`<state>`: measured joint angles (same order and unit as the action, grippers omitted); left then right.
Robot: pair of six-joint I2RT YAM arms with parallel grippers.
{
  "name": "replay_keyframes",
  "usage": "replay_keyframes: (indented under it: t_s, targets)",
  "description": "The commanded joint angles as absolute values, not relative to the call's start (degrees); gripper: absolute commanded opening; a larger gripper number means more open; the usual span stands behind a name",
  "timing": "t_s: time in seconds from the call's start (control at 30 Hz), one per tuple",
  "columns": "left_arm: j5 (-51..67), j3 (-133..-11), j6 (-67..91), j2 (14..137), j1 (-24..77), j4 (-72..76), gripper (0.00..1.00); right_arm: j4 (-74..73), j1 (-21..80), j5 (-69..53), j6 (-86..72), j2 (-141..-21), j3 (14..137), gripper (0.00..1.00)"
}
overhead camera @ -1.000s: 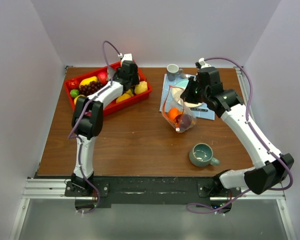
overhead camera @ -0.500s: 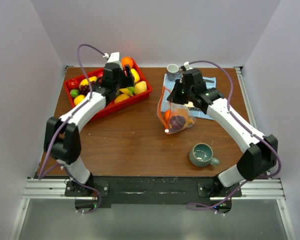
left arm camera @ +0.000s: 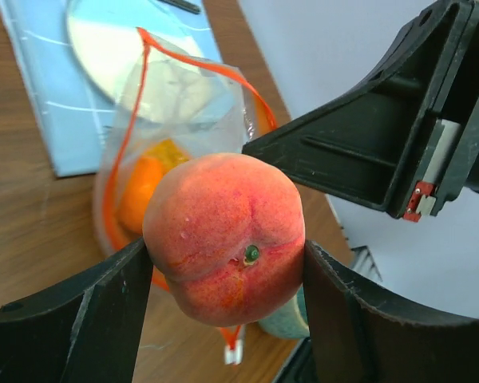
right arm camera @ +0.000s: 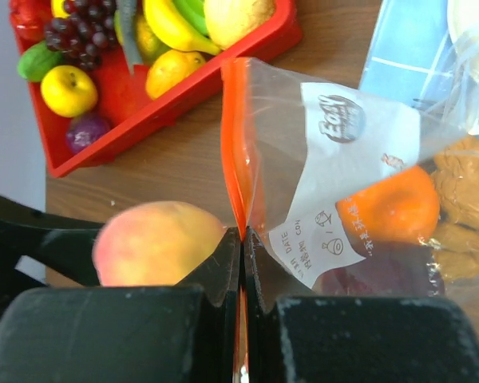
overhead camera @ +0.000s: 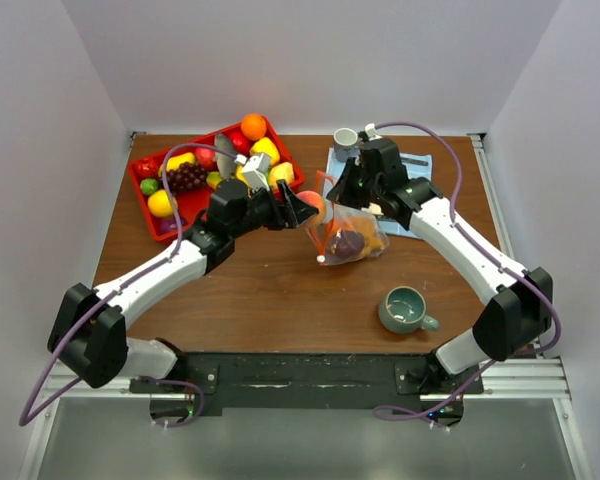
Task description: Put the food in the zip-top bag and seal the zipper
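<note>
The brown wooden counter [overhead camera: 260, 290] carries a red rectangular plastic tray [right arm camera: 223, 78] at 11 o'clock, filled with glossy toy fruits [overhead camera: 187, 177]. A pale blue cloth [left arm camera: 40, 104] lies at 1 o'clock. Just off centre toward 2 o'clock, the crinkly clear plastic zip-top bag [overhead camera: 345, 235] stands with its mouth open, an orange piece and a dark purple piece inside. A teal ceramic mug [overhead camera: 407, 310] sits at 4 o'clock. The left pincer [left arm camera: 223, 263] grips a fuzzy pink-orange toy peach [left arm camera: 223, 235] at the bag's mouth, on its 9 o'clock side. The right pincer [right arm camera: 241, 239] is pinched tight on the bag's orange-red zipper strip [right arm camera: 233, 144].
</note>
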<state>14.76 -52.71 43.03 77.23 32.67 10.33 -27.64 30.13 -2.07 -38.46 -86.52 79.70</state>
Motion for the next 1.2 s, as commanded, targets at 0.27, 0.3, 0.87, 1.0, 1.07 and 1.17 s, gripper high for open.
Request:
replay_keyframes:
  t_s: [0.27,0.3,0.87,1.0,1.07,1.17]
  targets:
    - [12.5,-59.1,53.9,86.6,37.2,19.4,0.25,-27.9,31.0,-0.1,-40.4,-75.2,78.4,0.0]
    - [11.1,-60.6,54.0,87.2,37.4,18.8,0.34,-27.9,31.1,-0.1,-40.5,-74.5,78.2,0.0]
    - [1.8,-64.8,42.5,81.6,41.0,4.4,0.82,-30.8,31.0,5.1,-36.8,-74.4,77.3,0.0]
    - [-3.8,-67.3,38.4,80.5,41.0,0.2,0.63,-31.2,31.0,6.0,-36.2,-74.9,78.0,0.0]
    - [-6.5,-69.1,34.7,80.2,41.0,-4.0,0.53,-32.1,31.0,6.4,-35.3,-75.2,79.2,0.0]
    - [-9.9,-71.9,30.2,82.0,41.0,-9.7,0.42,-32.5,31.1,5.8,-34.9,-76.0,79.9,0.0]
